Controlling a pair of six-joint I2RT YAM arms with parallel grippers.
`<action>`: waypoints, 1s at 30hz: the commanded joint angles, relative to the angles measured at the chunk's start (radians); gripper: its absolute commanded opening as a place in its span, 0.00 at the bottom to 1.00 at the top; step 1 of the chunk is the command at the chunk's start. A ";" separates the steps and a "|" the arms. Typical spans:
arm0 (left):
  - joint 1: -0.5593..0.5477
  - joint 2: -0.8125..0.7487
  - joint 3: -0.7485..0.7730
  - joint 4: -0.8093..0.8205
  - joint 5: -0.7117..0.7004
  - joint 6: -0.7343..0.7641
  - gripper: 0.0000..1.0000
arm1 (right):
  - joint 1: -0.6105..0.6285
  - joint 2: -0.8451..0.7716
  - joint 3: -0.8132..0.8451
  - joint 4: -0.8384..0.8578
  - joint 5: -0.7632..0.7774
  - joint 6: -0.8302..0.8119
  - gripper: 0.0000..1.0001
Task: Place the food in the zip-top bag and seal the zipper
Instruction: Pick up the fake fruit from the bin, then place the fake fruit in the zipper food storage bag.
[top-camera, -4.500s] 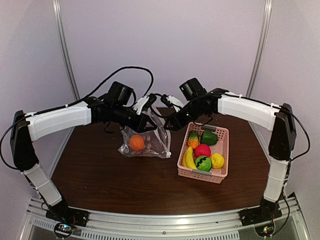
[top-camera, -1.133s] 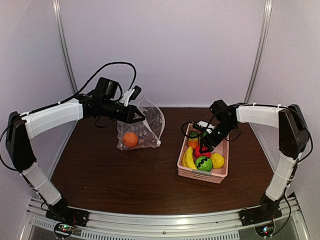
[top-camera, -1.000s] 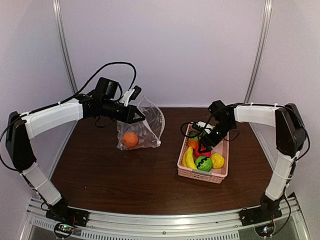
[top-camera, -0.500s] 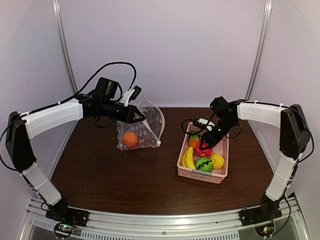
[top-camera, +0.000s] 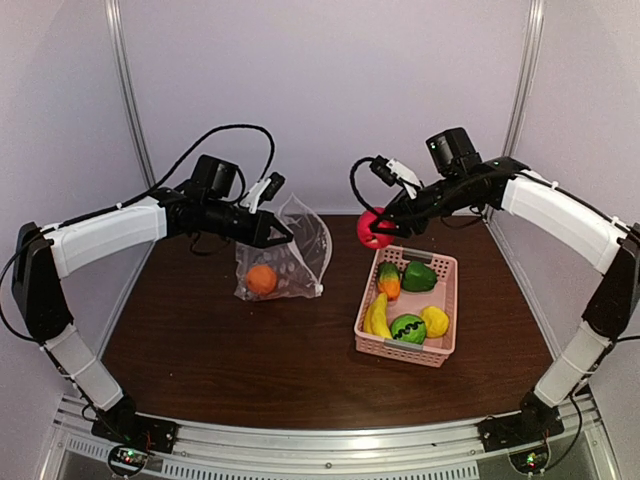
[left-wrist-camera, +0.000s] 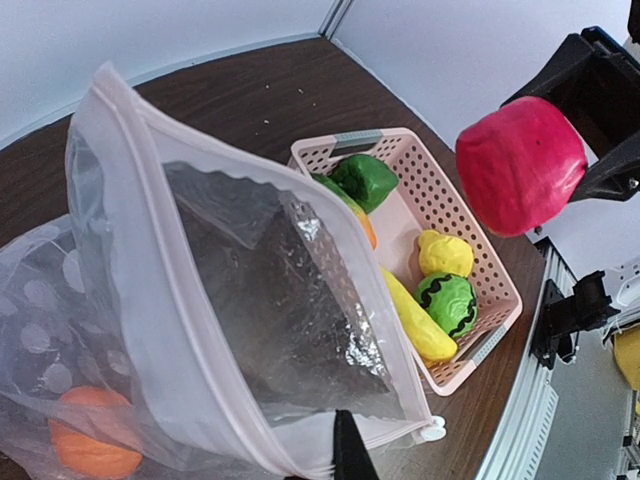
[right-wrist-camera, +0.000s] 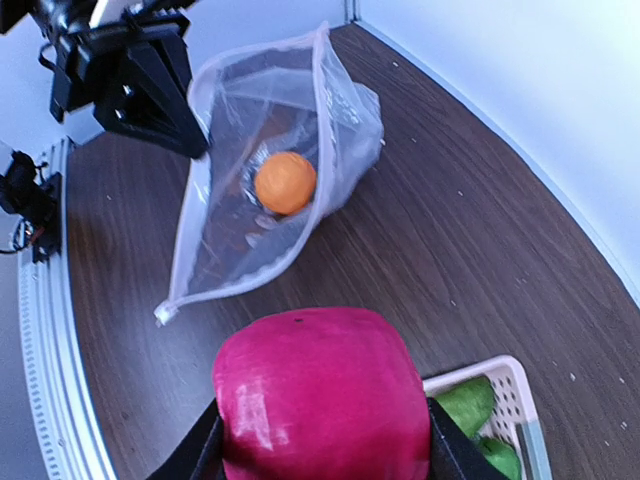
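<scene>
My left gripper (top-camera: 272, 232) is shut on the mouth edge of the clear zip-top bag (top-camera: 295, 250) and holds it up and open above the table. An orange (top-camera: 262, 279) lies inside the bag. In the left wrist view the bag (left-wrist-camera: 200, 300) gapes, the zipper's white slider (left-wrist-camera: 432, 432) sits at its lower corner, and my left gripper (left-wrist-camera: 345, 450) pinches the rim. My right gripper (top-camera: 378, 228) is shut on the red apple (top-camera: 372, 229), in the air between bag and basket. In the right wrist view the apple (right-wrist-camera: 320, 395) fills the jaws below the bag (right-wrist-camera: 260, 200).
The pink basket (top-camera: 444, 300) stands to the right on the brown table. It holds a banana (top-camera: 378, 315), a green-black striped ball (top-camera: 406, 327), a lemon (top-camera: 434, 320), a green pepper (top-camera: 418, 275) and an orange-and-green piece (top-camera: 388, 280).
My right gripper closed on the red apple in the basket, then lifted it up and left toward the bag. The left arm and the bag moved a little to the left.
</scene>
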 joint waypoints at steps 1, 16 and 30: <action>0.004 0.004 0.012 0.036 0.027 0.015 0.00 | 0.051 0.091 0.119 0.089 -0.143 0.119 0.43; 0.004 -0.003 0.008 0.055 0.068 -0.002 0.00 | 0.156 0.354 0.364 0.122 -0.020 0.240 0.46; 0.004 -0.010 -0.001 0.073 0.086 -0.014 0.00 | 0.208 0.423 0.421 0.093 0.119 0.255 0.59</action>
